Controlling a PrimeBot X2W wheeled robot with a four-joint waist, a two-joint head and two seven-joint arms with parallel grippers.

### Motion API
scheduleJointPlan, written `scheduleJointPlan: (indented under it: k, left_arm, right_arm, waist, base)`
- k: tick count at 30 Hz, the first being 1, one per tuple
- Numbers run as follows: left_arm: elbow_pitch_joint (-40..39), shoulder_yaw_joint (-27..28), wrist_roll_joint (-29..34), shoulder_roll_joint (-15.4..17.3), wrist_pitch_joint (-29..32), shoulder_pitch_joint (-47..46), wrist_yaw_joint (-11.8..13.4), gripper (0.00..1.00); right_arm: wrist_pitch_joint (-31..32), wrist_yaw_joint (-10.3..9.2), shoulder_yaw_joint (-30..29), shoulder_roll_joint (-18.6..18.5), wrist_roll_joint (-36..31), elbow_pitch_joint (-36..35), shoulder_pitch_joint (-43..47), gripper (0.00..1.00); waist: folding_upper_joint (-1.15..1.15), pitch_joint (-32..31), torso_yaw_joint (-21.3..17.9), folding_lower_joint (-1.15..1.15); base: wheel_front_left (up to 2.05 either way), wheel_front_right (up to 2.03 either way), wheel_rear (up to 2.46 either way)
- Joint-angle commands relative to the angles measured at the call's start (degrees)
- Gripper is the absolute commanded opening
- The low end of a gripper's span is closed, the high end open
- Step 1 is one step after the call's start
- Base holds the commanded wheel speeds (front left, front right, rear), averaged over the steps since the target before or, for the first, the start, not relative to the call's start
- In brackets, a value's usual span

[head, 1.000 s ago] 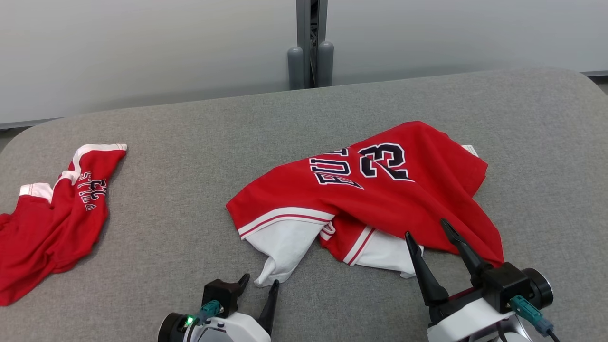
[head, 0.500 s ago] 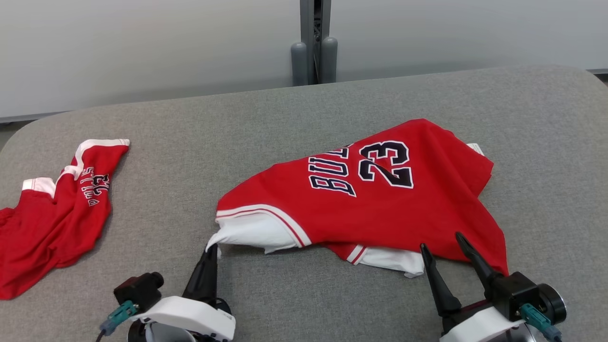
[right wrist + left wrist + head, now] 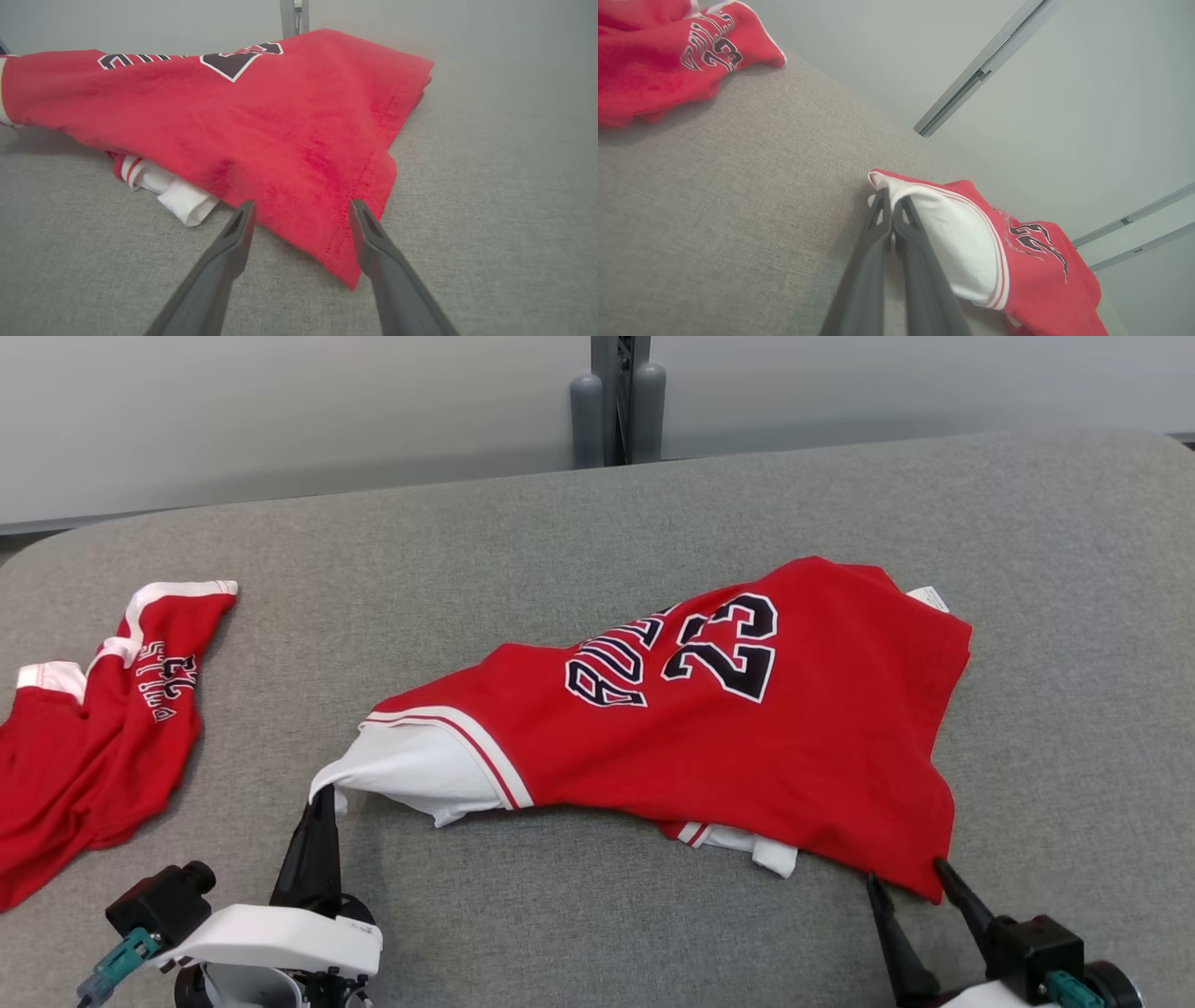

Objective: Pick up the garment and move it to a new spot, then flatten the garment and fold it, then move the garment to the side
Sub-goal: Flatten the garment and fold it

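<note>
Dark, tapering fingers of the left gripper (image 3: 323, 795) are pressed together on the edge of a white sleeve (image 3: 411, 770), whose soft cloth bunches at their tips. In the left wrist view the two fingers (image 3: 878, 219) meet with the sleeve's rim pinched between them.

The right gripper (image 3: 906, 874) stands with its fingers apart. The pointed lower corner of the garment (image 3: 728, 747) lies between them in the right wrist view, and whether either finger touches it cannot be told. That corner shows a stitched hem and a slightly fuzzy red knit.

Just beyond the right gripper's tips, a second white sleeve (image 3: 180, 196) with red stripes pokes out from under the red body, mostly hidden. The garment stretches from the left gripper's tips across to the right gripper's, lying on the grey woven table (image 3: 560, 569), with dark white-edged lettering and "23" partly creased. A small white label (image 3: 927, 597) peeks out at its far corner.

Well off to the left gripper's outer side lies another red garment (image 3: 93, 747), crumpled and cut off by the picture's edge.
</note>
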Motion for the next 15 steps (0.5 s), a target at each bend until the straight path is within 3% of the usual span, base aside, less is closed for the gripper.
scheduleJointPlan:
  k: [1, 13, 14, 15]
  left_arm:
    - [-0.5, 0.3, 0.1, 0.5, 0.0, 0.2, 0.4, 0.0]
    - [-2.2, 0.4, 1.8, 1.1, -0.6, -0.7, 2.8, 0.0]
    - [-2.3, 0.4, 1.6, 1.0, -0.6, -0.7, 2.8, 0.0]
    - [-2.3, 0.4, 1.5, 1.0, -0.6, -0.7, 2.8, 0.0]
  right_arm:
    - [-0.1, -0.02, 0.2, -0.6, 0.4, 0.3, 0.6, 1.0]
    - [0.0, -0.02, 0.2, -0.6, 0.4, 5.5, -1.8, 1.0]
    - [0.0, -0.02, 0.7, -0.6, 0.4, 5.9, -1.9, 0.81]
    - [0.0, -0.02, 0.9, -0.8, 0.5, 6.4, -2.0, 0.38]
  waist:
    - [0.0, 0.5, -0.4, 0.0]
    - [0.0, 2.0, -0.6, 0.0]
    - [0.0, 2.0, -0.5, 0.0]
    - [0.0, 1.9, -0.4, 0.0]
  base:
    - [0.0, 0.0, 0.0]
    - [0.0, 0.0, 0.0]
    - [0.0, 0.0, 0.0]
    - [0.0, 0.0, 0.0]
